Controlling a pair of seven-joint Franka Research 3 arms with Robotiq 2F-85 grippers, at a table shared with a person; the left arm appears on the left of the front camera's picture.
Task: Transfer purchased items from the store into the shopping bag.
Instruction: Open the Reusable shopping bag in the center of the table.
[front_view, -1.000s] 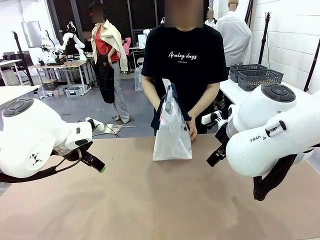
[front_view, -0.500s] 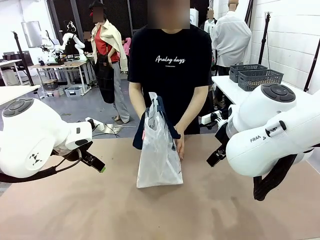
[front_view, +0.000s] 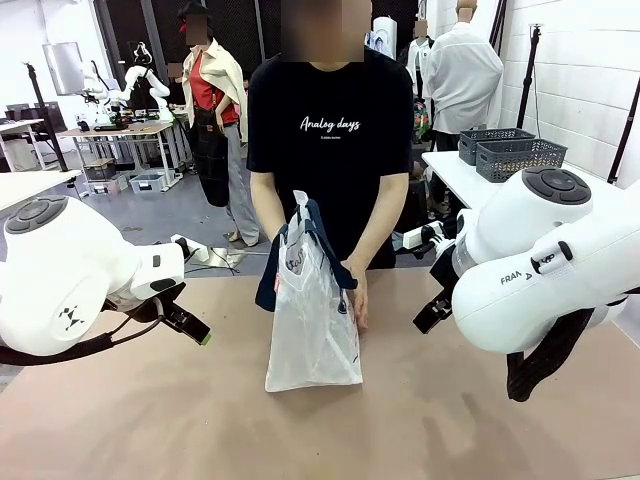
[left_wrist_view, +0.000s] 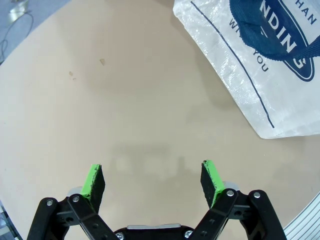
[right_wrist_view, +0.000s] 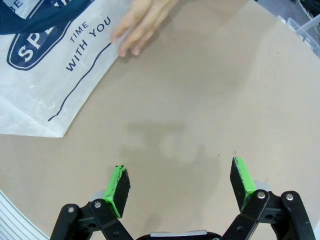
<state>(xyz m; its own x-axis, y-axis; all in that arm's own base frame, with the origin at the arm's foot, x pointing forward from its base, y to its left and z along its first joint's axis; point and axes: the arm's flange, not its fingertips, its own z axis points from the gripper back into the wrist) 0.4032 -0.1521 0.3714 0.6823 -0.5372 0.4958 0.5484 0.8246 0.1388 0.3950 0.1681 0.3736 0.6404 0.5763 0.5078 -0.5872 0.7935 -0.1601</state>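
From the front, the shopping bag (front_view: 312, 325) stands upright mid-table (front_view: 300, 430), long axis vertical and navy handles up. A person's hand (front_view: 357, 300) is at its side, and since a second ago it has come nearer the robot and leftward. The left wrist view brings out its oval logo and lettering, well beyond the left gripper (left_wrist_view: 155, 175), whose jaws gape wide and empty. The right wrist view adds the person's fingers at the bag's side edge, the right gripper (right_wrist_view: 180, 180) likewise spread, holding nothing.
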